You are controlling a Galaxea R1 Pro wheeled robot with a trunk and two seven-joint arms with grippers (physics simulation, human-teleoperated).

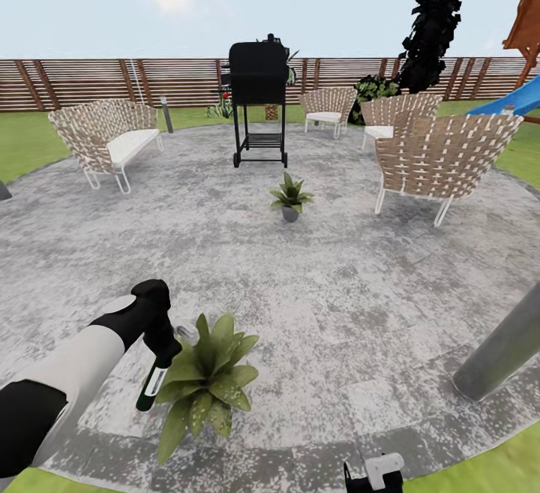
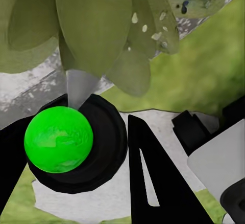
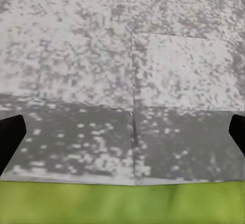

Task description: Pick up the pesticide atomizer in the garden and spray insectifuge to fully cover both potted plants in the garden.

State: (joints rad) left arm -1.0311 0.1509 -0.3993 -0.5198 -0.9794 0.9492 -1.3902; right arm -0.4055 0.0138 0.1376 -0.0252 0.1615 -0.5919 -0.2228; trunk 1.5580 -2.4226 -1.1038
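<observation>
- left gripper [image 1: 161,349] clamped on pesticide atomizer [image 1: 152,384], fingers either side of the bottle; in the wrist view the atomizer [image 2: 58,138] shows end-on as a green round end in a dark collar
- bottle long axis runs steeply down from the claw, tilted a little, lower end just above patio [image 1: 337,305]
- near potted plant [image 1: 206,384] just beside the claw, on its right; leaves fill the space right ahead of the fingers, leaves [image 2: 97,29] close over the bottle
- judgement: spraying this plant needs only a small aim change; left arm far nearer than right
- far potted plant [image 1: 290,199] well beyond the claw, toward the grill [image 1: 259,99]; open paving between
- right gripper [image 1: 375,474] low, well apart from both plants; fingertips [image 3: 11,134] spread wide, nothing between
- wicker chairs [image 1: 442,159], grey post [image 1: 502,350], fence [image 1: 90,82] further out, not in the way
</observation>
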